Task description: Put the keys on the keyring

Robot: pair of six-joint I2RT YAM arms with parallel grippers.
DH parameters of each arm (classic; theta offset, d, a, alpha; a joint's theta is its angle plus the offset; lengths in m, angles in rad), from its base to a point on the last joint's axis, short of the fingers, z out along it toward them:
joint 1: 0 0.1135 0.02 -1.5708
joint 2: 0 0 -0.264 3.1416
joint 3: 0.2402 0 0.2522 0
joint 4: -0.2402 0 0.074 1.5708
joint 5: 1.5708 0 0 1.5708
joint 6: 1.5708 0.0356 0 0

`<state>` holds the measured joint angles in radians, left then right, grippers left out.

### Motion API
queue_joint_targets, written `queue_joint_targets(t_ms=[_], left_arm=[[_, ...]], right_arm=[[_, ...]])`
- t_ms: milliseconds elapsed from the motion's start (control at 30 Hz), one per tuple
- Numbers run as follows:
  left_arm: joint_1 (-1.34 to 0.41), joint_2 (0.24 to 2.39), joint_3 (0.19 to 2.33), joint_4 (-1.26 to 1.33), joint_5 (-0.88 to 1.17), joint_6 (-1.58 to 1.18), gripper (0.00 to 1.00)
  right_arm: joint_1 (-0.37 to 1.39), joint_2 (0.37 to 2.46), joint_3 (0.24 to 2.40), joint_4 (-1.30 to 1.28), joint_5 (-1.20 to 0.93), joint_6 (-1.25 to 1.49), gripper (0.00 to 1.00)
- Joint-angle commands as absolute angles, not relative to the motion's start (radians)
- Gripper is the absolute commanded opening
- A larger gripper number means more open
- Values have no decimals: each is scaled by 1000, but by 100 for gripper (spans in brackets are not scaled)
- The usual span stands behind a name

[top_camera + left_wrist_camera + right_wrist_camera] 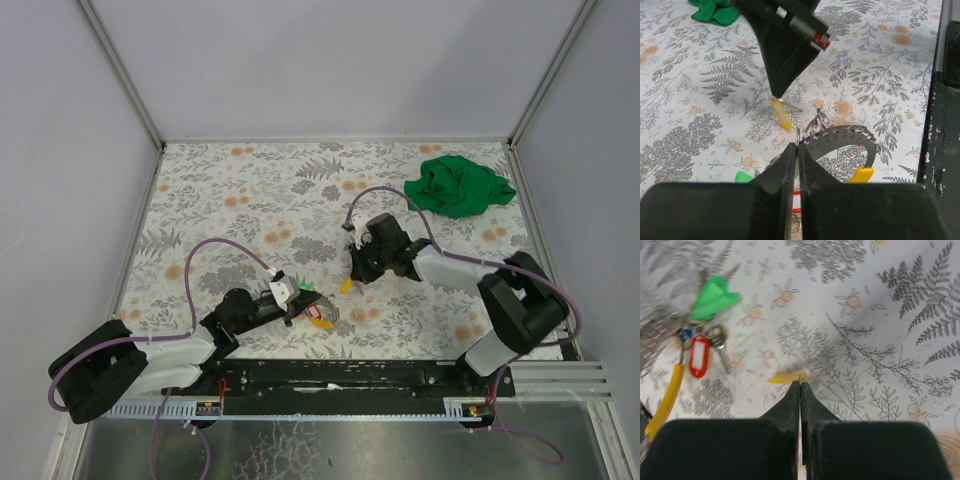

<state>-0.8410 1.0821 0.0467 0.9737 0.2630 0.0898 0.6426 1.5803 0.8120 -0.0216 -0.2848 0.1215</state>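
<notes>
Table (250, 180) w/ fern-and-flower cover fills the view. Green cloth (460, 185) bunched at far R corner, well apart from the rest. Both arms reach in toward table centre, tips near each other.

L gripper (797, 147): jaws pressed together, pinching a thin metal bit of the keyring (850, 136). Keyring's grey loop is held up off the table by the L tips, near the front edge, w/ a yellow end piece and a red tag (699, 356).

R gripper (800, 385): jaws closed to a sliver, nipping the yellow-tag key (781, 114) by its metal end; tag hangs tilted, just beyond the loop.

Green-tag key (715, 297) hangs from the keyring, on the L arm's side.
</notes>
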Motion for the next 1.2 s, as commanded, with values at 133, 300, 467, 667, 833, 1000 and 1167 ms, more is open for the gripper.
queue_joint_targets(t_ms=[133,300,467,667,833,1000,1167], left_arm=[[-834,1123,67,1002,401,157,0],[-835,1128,70,1000,477,185,0],[-835,1127,53,1043,500,171,0],[-835,1188,51,1094,549,112,0],[-835,1192,41,1094,562,102,0],[-834,1205,54,1091,572,129,0],[-835,1216,64,1088,594,140,0]], right_arm=[[641,1248,598,202,-562,-264,0],[652,1149,482,306,-726,-398,0],[703,1122,406,428,-745,-474,0],[782,1127,363,494,-693,-567,0],[804,1125,304,584,-693,-569,0],[827,1147,288,635,-692,-566,0],[846,1164,271,702,-680,-561,0]])
